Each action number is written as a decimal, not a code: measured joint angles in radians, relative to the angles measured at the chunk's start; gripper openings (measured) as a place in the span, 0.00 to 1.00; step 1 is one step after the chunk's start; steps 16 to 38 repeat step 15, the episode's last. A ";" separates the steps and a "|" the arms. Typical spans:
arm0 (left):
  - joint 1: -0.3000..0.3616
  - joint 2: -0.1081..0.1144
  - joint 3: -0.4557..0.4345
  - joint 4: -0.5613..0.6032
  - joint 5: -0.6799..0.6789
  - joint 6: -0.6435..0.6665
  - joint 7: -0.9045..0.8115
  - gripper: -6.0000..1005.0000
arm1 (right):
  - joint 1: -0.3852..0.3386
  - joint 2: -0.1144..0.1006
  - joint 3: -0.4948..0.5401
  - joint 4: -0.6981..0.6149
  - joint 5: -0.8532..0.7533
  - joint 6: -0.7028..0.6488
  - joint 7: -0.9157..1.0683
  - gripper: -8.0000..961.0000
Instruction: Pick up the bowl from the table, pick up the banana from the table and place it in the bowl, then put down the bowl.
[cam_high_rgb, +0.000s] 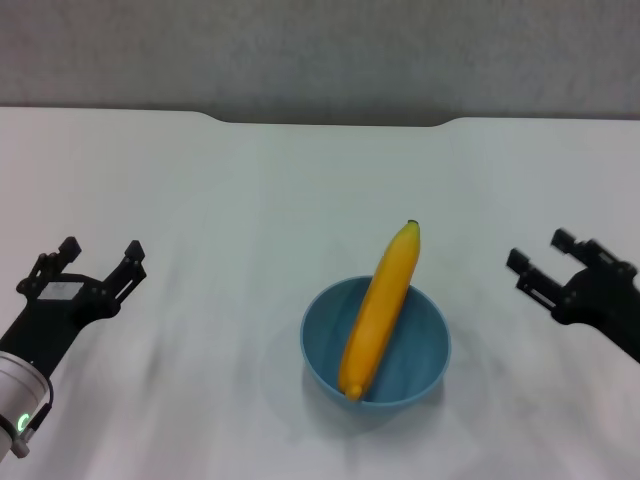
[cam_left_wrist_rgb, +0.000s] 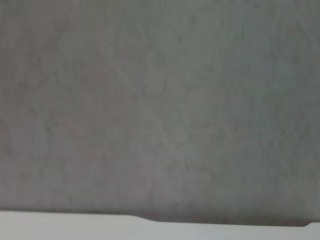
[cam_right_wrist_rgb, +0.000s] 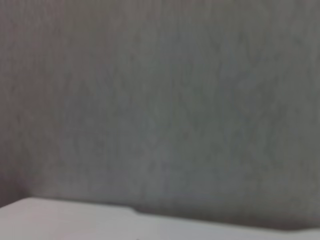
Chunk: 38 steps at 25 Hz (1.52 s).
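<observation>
The light-blue bowl (cam_high_rgb: 420, 362) stands on the white table (cam_high_rgb: 220, 200), near the front and a little right of centre. The yellow banana (cam_high_rgb: 380, 305) lies in it, its lower end on the bowl's floor and its upper end sticking out over the far rim. My left gripper (cam_high_rgb: 100, 256) is open and empty at the left, well apart from the bowl. My right gripper (cam_high_rgb: 538, 262) is open and empty at the right, also apart from the bowl. Both wrist views show neither bowl nor banana.
The table's far edge has a shallow notch (cam_high_rgb: 330, 121) in front of a grey wall (cam_high_rgb: 320, 50). The wrist views show only that wall (cam_left_wrist_rgb: 160, 100) (cam_right_wrist_rgb: 160, 100) and a strip of table edge (cam_left_wrist_rgb: 65, 225) (cam_right_wrist_rgb: 65, 220).
</observation>
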 joint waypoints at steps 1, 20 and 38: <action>-0.020 0.000 0.000 0.035 0.001 -0.016 -0.026 0.88 | 0.007 0.000 -0.001 -0.027 0.029 0.027 -0.037 0.78; -0.117 0.000 0.002 0.197 0.002 -0.020 -0.080 0.88 | 0.039 0.004 -0.004 -0.102 0.127 0.047 -0.091 0.78; -0.117 0.000 0.002 0.197 0.002 -0.020 -0.080 0.88 | 0.039 0.004 -0.004 -0.102 0.127 0.047 -0.091 0.78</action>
